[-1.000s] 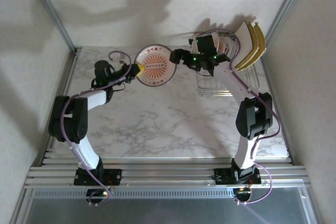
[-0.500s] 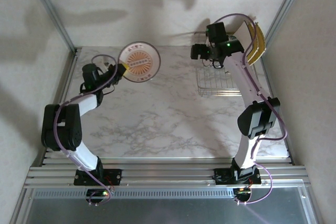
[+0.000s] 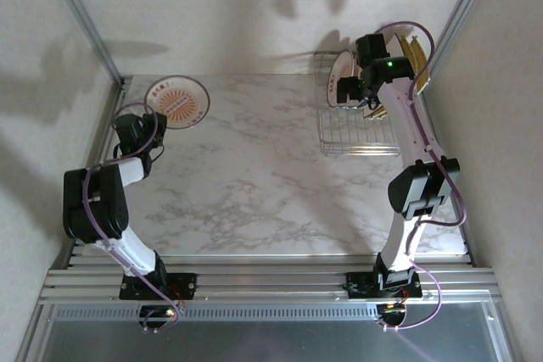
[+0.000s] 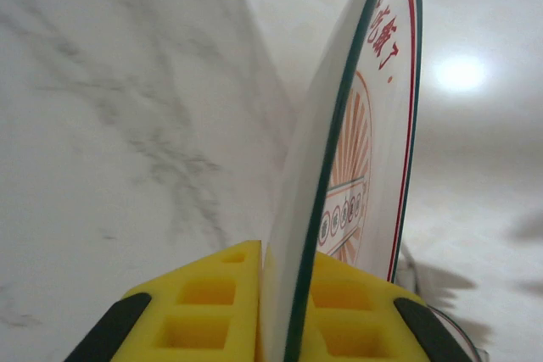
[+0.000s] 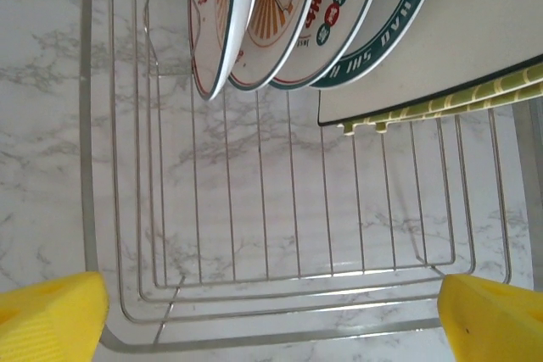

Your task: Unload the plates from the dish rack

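Observation:
My left gripper (image 3: 151, 118) (image 4: 284, 294) is shut on the lower rim of a round white plate (image 3: 176, 101) (image 4: 373, 167) with a dark green rim and an orange sunburst. It holds that plate above the table's far left corner. The silver wire dish rack (image 3: 361, 135) (image 5: 254, 209) stands at the far right. Several round plates (image 3: 343, 66) (image 5: 280, 6) lean upright in its far end, beside a square white plate (image 5: 458, 31) and a yellow grid-patterned one (image 3: 417, 65) (image 5: 441, 106). My right gripper (image 3: 363, 95) (image 5: 271, 320) hovers open over the rack's bare near half, nothing between its yellow fingers (image 5: 51, 311).
The marble table (image 3: 254, 175) stretches between the arms. Aluminium posts (image 3: 81, 19) and white walls close in at the back and both sides. The rack sits close to the right wall.
My left arm has swung left with the round plate, from the table's far middle to the far left corner. My right arm has drawn back right and now hangs over the rack.

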Controlling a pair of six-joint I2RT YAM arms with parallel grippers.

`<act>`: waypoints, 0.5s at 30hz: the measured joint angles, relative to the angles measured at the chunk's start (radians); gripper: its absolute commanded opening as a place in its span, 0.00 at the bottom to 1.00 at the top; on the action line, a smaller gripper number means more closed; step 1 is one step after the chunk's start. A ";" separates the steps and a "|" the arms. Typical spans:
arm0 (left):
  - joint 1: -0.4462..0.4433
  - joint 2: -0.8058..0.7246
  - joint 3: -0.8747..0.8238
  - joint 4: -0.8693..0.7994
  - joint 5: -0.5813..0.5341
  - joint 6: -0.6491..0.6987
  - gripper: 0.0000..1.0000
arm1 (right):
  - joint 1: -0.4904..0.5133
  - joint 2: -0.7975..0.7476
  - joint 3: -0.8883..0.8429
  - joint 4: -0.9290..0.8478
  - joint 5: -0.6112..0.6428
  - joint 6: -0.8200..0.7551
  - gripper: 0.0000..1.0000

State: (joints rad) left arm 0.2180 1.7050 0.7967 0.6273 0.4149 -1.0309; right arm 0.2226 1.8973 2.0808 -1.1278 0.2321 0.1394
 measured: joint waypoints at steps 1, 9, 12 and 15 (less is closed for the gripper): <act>0.001 0.015 0.000 -0.003 -0.013 -0.003 0.00 | -0.001 0.000 0.000 -0.006 -0.001 -0.003 0.99; 0.028 0.109 0.027 0.000 -0.106 -0.022 0.00 | -0.009 0.000 -0.004 -0.035 0.000 -0.020 0.99; 0.035 0.165 0.075 -0.001 -0.126 -0.021 0.00 | -0.009 -0.001 -0.010 -0.038 -0.001 -0.022 0.99; 0.039 0.217 0.126 -0.004 -0.141 -0.018 0.00 | -0.009 -0.001 -0.011 -0.040 0.000 -0.022 0.99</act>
State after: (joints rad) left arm 0.2573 1.9217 0.9226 0.6231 0.2741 -1.0492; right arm 0.2134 1.8961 2.0693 -1.1679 0.2321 0.1173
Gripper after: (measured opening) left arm 0.096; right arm 0.991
